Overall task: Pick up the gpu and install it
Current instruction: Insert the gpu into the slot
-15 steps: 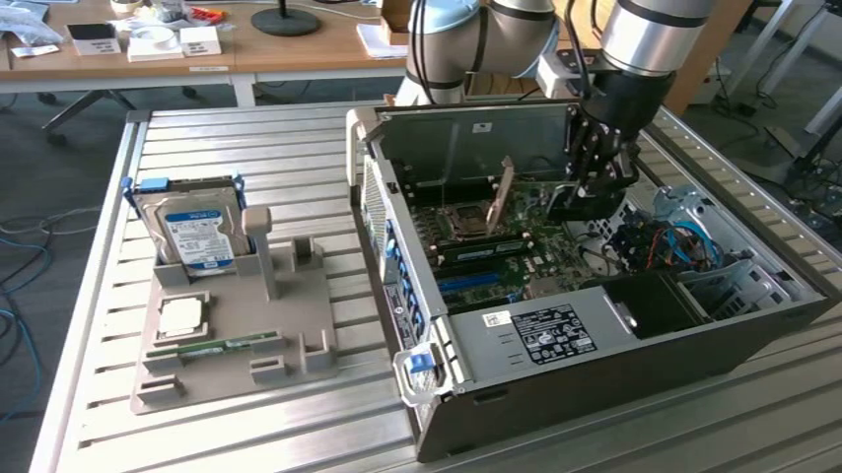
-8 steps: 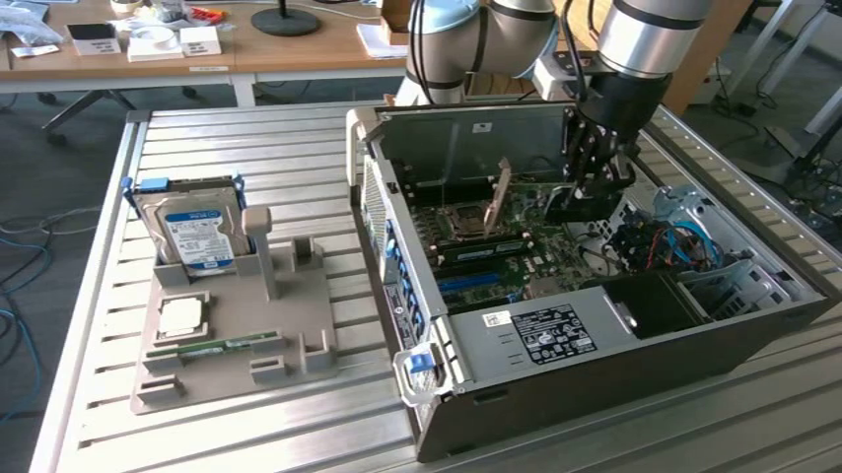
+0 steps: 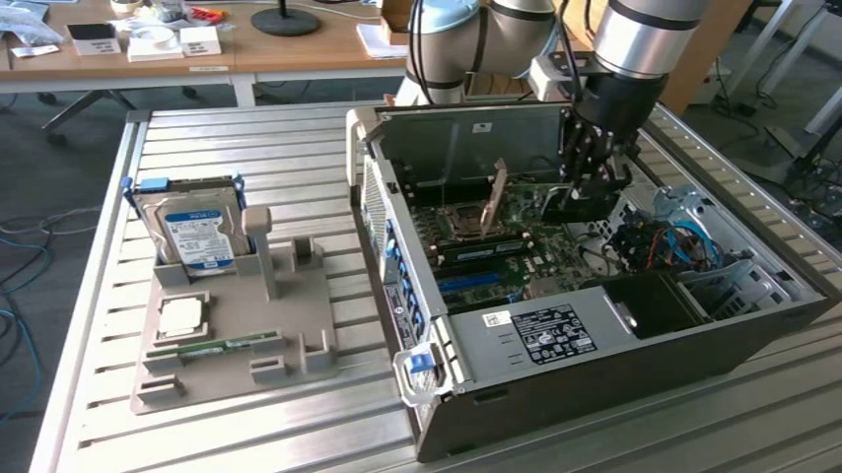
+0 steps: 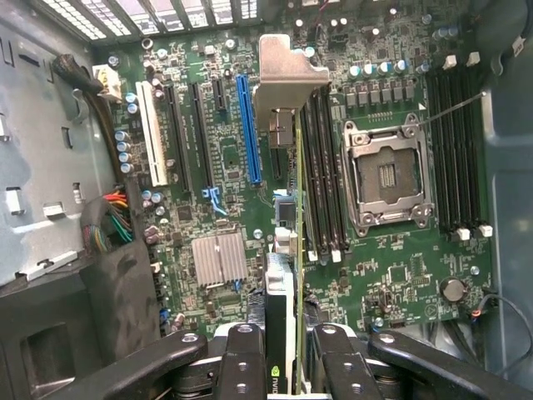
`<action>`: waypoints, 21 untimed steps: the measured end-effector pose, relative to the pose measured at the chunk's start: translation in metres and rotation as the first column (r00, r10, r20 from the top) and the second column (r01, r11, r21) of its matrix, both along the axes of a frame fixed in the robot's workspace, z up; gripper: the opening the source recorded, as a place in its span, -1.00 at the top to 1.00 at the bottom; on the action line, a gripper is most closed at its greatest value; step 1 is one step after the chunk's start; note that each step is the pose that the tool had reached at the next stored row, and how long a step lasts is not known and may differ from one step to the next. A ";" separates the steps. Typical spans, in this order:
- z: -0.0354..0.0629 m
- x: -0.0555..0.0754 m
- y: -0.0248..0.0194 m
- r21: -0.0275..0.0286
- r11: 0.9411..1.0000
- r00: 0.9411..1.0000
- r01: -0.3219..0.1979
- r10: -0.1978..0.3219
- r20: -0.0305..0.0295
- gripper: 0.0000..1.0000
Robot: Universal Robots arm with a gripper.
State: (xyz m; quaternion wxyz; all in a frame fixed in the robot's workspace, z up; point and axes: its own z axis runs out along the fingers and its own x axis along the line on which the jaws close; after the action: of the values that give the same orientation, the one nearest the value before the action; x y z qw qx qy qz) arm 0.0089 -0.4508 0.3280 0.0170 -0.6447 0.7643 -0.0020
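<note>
Gripper (image 3: 583, 197), item 1: what is it doing? (Reader)

Arm: I am pinching the gpu (image 4: 298, 208) between my fingers (image 4: 241, 362), which are pressing on both faces of the card. In the exterior view I am reaching down into the open computer case (image 3: 579, 365), at about 2 o'clock from the frame's centre.

Reader: Where is the card sitting?

Arm: It is hanging edge-on over the motherboard (image 4: 391, 275). Its silver end bracket (image 4: 287, 71) is pointing away from my wrist. Its green board is running between the blue slot (image 4: 247, 125) and the memory slots (image 4: 321, 167). Whether its lower edge is touching a slot, I cannot tell.

Reader: How far along is the task?

Arm: I am judging the pick-up done, since the card is in my grip inside the case. The install is not looking finished while I am clamping the card. At 9 o'clock of the case, the grey holder tray (image 3: 231, 379) is carrying the hard drive (image 3: 197, 232), a processor (image 3: 181, 313) and a memory stick (image 3: 217, 347).
</note>
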 end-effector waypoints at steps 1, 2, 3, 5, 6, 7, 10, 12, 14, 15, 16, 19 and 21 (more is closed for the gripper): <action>0.0000 0.000 0.0000 0.000 1.000 1.000 0.000 0.000 0.000 0.47; 0.0000 0.000 0.0000 0.000 1.000 1.000 0.000 0.000 0.000 0.47; 0.0000 0.000 0.0000 0.000 1.000 1.000 0.000 0.000 0.000 0.47; 0.0000 0.000 0.0000 0.000 1.000 1.000 0.000 0.000 0.000 0.47; 0.0000 0.000 0.0000 0.000 1.000 1.000 0.000 0.000 0.000 0.47; 0.0000 0.000 0.0000 0.000 1.000 1.000 0.000 0.000 0.000 0.47; -0.0014 -0.001 0.0001 0.000 1.000 1.000 0.000 0.000 0.000 0.47; -0.0035 -0.001 0.0000 0.000 1.000 1.000 0.000 0.000 0.000 0.47; -0.0056 -0.001 0.0000 0.000 1.000 1.000 0.000 0.000 0.000 0.47; -0.0059 -0.001 0.0001 0.000 1.000 1.000 0.000 0.000 0.000 0.47; -0.0059 -0.002 0.0000 0.000 1.000 1.000 0.000 0.000 0.000 0.47; -0.0060 -0.002 0.0000 0.000 1.000 1.000 0.000 0.000 0.000 0.47; -0.0060 -0.002 0.0000 0.000 1.000 1.000 0.000 0.000 0.000 0.47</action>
State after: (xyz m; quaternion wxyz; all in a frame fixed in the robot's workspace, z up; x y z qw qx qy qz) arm 0.0074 -0.4508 0.3221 0.0170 -0.6447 0.7642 -0.0020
